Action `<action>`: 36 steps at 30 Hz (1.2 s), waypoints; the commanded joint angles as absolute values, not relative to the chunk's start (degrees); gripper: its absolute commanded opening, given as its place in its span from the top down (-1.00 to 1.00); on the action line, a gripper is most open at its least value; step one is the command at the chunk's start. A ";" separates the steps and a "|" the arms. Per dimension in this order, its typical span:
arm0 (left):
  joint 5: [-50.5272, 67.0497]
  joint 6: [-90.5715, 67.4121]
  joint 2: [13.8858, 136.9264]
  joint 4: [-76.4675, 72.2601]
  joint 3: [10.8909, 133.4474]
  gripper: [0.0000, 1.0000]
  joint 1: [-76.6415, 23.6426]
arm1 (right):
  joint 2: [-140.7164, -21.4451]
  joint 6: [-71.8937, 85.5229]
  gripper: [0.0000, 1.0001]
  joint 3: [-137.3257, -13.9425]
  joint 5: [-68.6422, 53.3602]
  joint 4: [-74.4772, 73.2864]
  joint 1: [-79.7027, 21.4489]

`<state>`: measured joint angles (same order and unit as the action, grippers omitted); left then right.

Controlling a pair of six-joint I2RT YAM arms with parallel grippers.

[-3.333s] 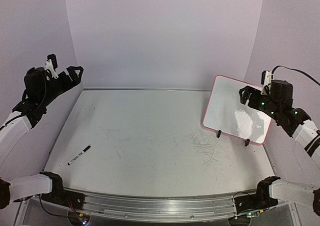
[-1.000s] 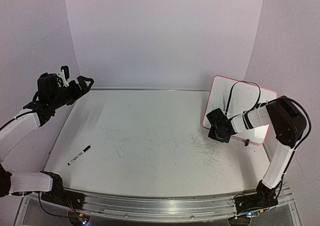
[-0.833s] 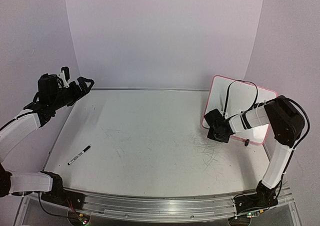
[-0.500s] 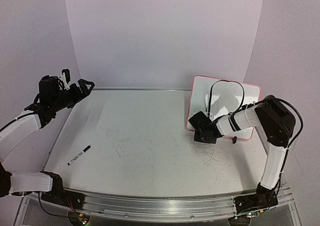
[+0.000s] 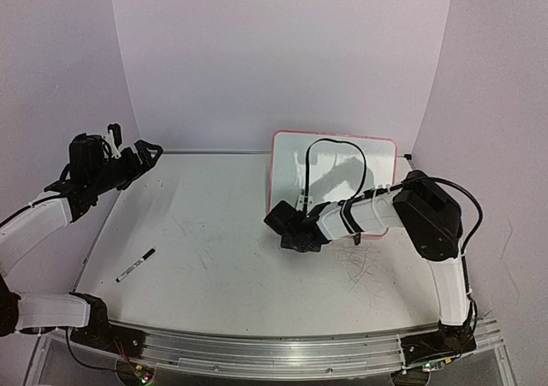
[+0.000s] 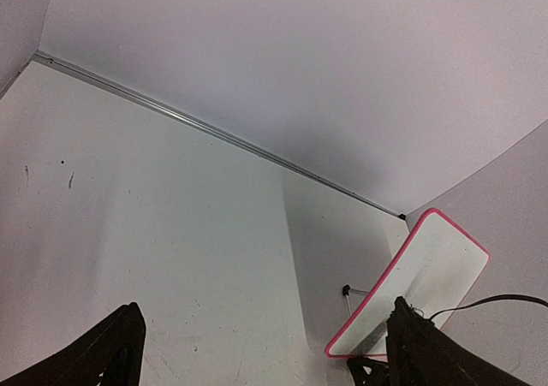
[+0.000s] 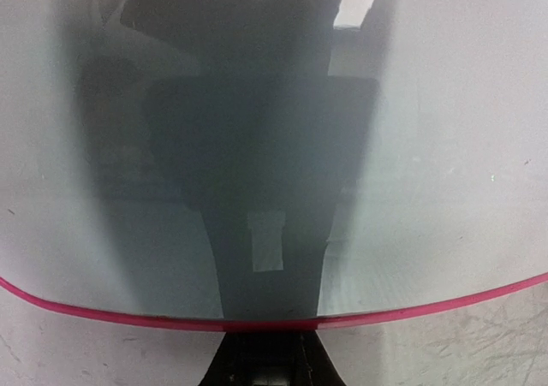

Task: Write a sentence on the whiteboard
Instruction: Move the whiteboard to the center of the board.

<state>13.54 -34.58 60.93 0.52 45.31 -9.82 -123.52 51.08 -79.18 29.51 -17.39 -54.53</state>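
At the left of the top view, the left gripper (image 5: 145, 152) is held high with fingers spread wide and nothing between them, probably kept ready for the marker (image 5: 135, 265), which is left lying on the table (image 5: 214, 300) at lower left. Right of centre, the whiteboard (image 5: 338, 157) is stood nearly upright, faced toward the arms. Its lower edge is pinched by the right gripper (image 5: 295, 230), narrowed onto the frame, seemingly so the board can be positioned for writing.
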 commanded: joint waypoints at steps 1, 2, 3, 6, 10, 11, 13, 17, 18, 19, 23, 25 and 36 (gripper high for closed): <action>13.71 -34.97 59.85 -1.67 44.49 -0.99 -10.10 | -127.70 57.92 1.00 -87.05 26.12 -18.42 -60.35; 13.70 -35.03 59.76 -1.67 44.30 -0.99 -10.08 | -128.07 58.18 1.00 -88.08 26.26 -18.60 -60.97; 13.61 -35.06 59.62 -1.67 44.24 -0.99 -10.08 | -128.34 58.41 1.00 -88.88 26.27 -18.76 -61.52; 13.65 -35.22 59.51 -1.67 43.98 -0.99 -10.05 | -128.50 58.50 1.00 -89.73 26.64 -19.00 -62.37; 13.75 -35.55 59.25 -1.67 43.58 -0.99 -10.04 | -126.99 56.67 1.00 -87.38 28.15 -19.06 -62.91; 13.66 -35.58 59.28 -1.71 43.46 -0.99 -10.06 | -126.49 56.45 1.00 -86.34 28.30 -19.03 -62.90; 13.54 -35.48 59.82 -1.85 43.36 -0.99 -10.11 | -126.02 56.10 1.00 -85.07 28.31 -19.00 -63.05; 13.82 -34.92 61.82 -2.02 43.67 -0.99 -10.13 | -126.27 54.25 0.98 -85.98 28.79 -18.55 -63.62; 14.09 -34.43 62.39 -1.97 43.76 -0.99 -10.11 | -126.21 53.61 0.90 -86.29 29.00 -18.52 -63.74; 14.30 -33.90 62.91 -1.63 43.86 -0.99 -10.08 | -126.07 52.97 0.78 -86.50 29.19 -18.53 -63.82; 15.15 -32.81 64.74 1.83 43.55 -0.99 -10.09 | -122.49 50.02 0.07 -84.68 30.02 -18.37 -63.84; 15.20 -33.01 65.75 3.32 42.76 -0.99 -10.12 | -119.11 47.03 -0.19 -82.50 29.60 -17.73 -63.82; 8.63 -36.10 72.79 11.12 41.78 -0.97 -13.47 | -97.57 26.66 -0.65 -59.71 16.41 1.88 -63.78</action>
<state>13.97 -35.39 70.44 5.75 40.58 -11.08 -104.98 35.98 -66.84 20.82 -8.95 -63.79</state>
